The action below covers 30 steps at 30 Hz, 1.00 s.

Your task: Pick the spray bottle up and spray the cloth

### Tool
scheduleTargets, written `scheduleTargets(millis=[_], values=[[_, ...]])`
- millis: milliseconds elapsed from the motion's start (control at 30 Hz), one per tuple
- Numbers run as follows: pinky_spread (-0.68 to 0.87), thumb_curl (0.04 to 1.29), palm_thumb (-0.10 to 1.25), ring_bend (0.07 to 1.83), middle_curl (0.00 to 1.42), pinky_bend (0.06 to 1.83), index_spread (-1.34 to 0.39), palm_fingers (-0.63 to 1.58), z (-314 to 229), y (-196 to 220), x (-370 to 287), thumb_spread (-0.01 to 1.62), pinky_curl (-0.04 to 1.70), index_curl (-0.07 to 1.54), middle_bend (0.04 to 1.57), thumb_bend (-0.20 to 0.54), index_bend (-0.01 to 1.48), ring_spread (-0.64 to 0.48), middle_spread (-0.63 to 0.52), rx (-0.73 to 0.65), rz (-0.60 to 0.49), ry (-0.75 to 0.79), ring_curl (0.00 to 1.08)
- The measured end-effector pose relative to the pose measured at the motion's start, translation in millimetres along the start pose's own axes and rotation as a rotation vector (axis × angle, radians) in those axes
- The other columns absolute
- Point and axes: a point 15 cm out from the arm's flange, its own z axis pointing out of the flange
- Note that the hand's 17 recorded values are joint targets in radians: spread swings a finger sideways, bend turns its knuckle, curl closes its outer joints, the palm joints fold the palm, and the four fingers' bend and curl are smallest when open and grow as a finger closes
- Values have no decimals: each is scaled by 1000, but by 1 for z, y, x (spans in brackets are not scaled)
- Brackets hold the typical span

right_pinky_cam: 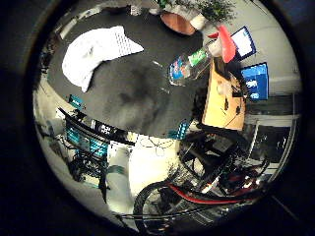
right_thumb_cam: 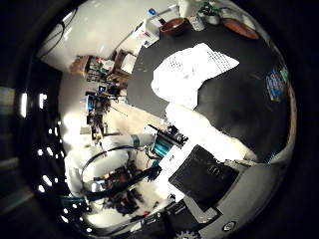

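A clear spray bottle (right_pinky_cam: 193, 64) with a blue and green label and a red trigger head (right_pinky_cam: 226, 43) stands on the black table (right_pinky_cam: 133, 98), close to its edge. A crumpled white cloth (right_thumb_cam: 192, 72) lies on the same table, well apart from the bottle. My hand (right_thumb_cam: 209, 149) hovers high above the table's near edge, and nothing is in it. One white finger (right_thumb_cam: 207, 129) stretches out straight over the tabletop, with black palm parts beside it. The hand touches neither bottle nor cloth.
A brown bowl (right_thumb_cam: 174, 25), a flat brown dish (right_pinky_cam: 177, 22) and a potted plant (right_pinky_cam: 214, 10) sit at the table's far side. A wooden desk (right_pinky_cam: 224, 96) stands beyond the table, behind the bottle. A bicycle (right_pinky_cam: 197, 191) and clutter are on the floor below.
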Motion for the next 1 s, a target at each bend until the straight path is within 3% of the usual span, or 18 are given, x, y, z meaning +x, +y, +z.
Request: scheduleTargets(millis=[667, 1000], values=[[585, 402, 583, 516, 303, 727, -537, 572, -3, 1, 0, 1030, -4, 348, 195, -26, 193, 19, -193, 8, -2, 3, 65], [574, 402, 583, 532, 300, 850, -454, 444, -43, -3, -3, 1030, 19, 308, 193, -26, 164, 78, -111, 185, 23, 15, 80]])
